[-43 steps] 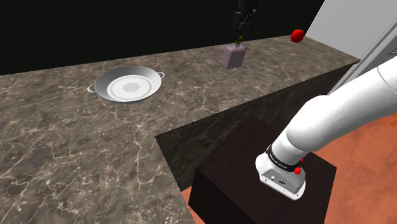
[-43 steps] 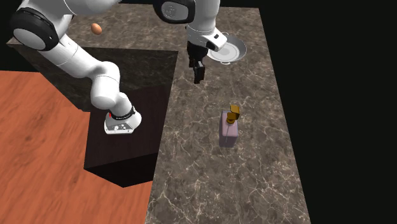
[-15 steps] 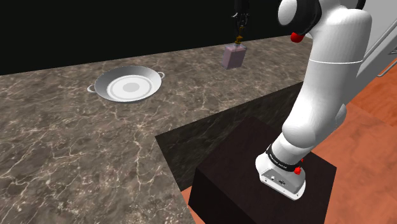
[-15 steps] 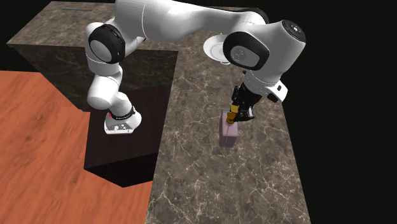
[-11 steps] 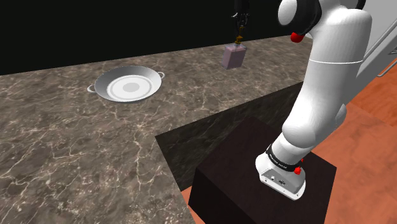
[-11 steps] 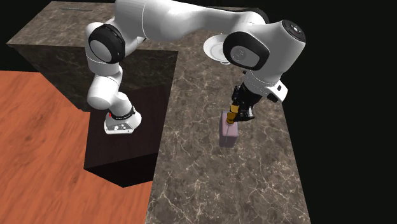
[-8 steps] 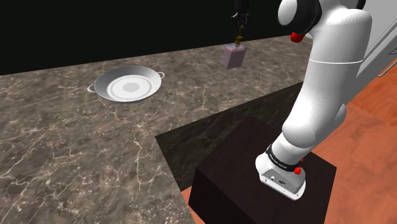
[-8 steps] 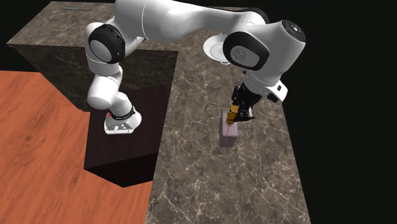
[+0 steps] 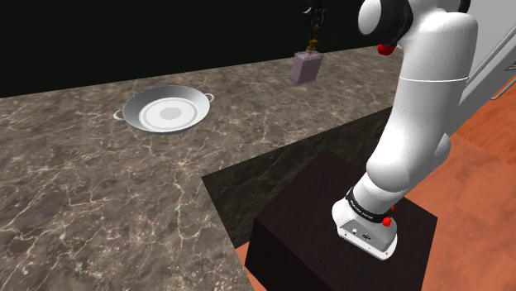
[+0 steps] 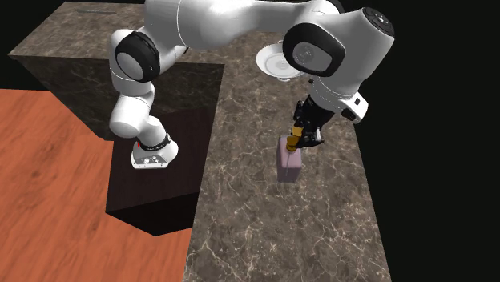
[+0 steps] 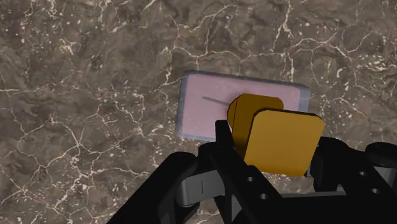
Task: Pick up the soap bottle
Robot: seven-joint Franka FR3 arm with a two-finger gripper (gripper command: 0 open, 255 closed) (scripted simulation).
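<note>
The hand (image 10: 305,136) is clamped on the amber pump top of the soap bottle (image 10: 289,166), one black finger on each side of the pump, as the wrist view shows (image 11: 270,145). The pale pink bottle (image 9: 304,68) hangs below the hand at the far side of the dark marble bench (image 9: 99,190); whether its base touches the surface cannot be told. A round metal pan (image 9: 165,110) sits well apart on the bench.
</note>
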